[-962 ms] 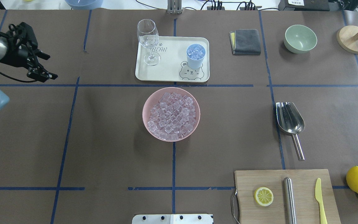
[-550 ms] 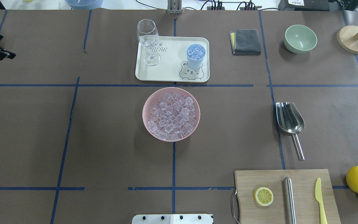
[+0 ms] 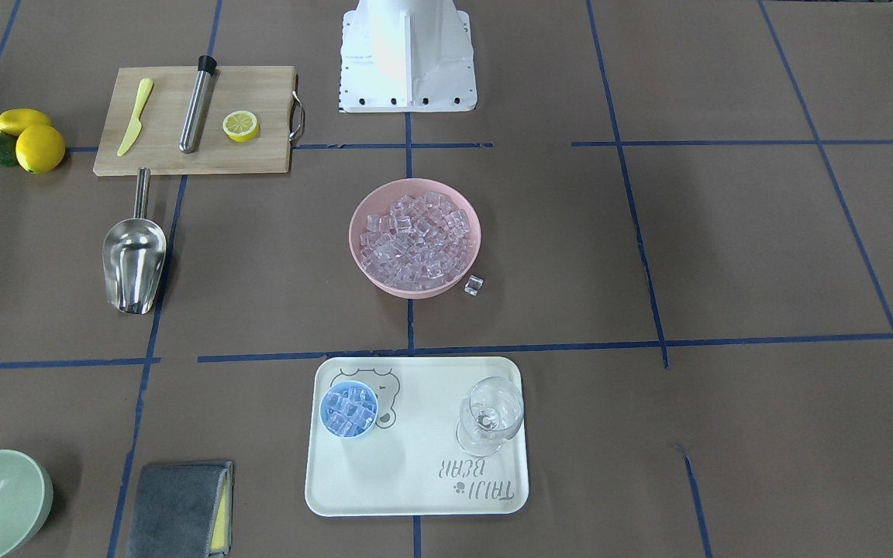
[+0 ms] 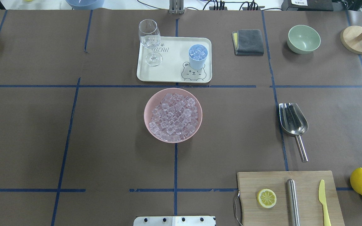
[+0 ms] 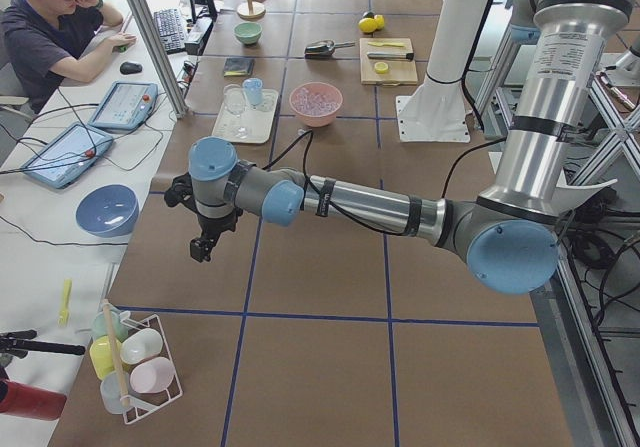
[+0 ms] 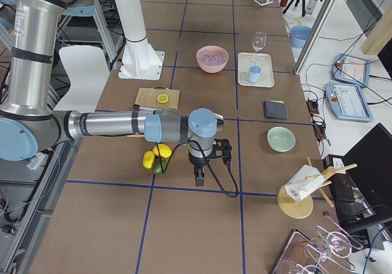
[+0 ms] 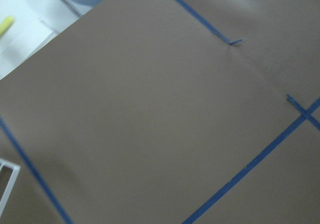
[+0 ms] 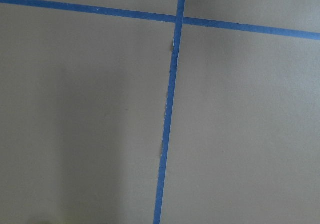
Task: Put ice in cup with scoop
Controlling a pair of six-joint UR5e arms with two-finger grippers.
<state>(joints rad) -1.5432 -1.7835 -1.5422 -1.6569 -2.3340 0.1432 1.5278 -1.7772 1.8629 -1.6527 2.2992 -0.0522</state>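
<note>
Withdrawing left gripper [image 5: 201, 250]: gone from the overhead view after sliding out past the table's left edge a second ago; now hanging over bare paper near the left end. Wide open, with nothing held.
Right gripper [image 6: 199, 177]: pointing down over bare paper near the right end; likewise wide open.
Meaning for the task: probably finished, judging by both arms at opposite ends and nothing in reach.
Cup [image 4: 198, 58]: upright on the tray [image 4: 174, 73] toward the far edge at mid-width, filled to the brim with cubes. Light-blue matte plastic, round, no handle.
Ice [image 4: 174, 117]: heaped in the pink bowl [image 4: 145, 114] at the table's middle. Clear, glassy, sharp-cornered.
Stray cube [image 3: 474, 285]: on the paper just beside the bowl's far rim.
Scoop [image 4: 293, 119]: lying free toward the right edge, trough up and empty, handle pointing at the near edge. Polished steel, mirror-bright, deep rounded trough, straight rod handle.
Tray: cream, smooth, rounded corners, bear print.
</note>
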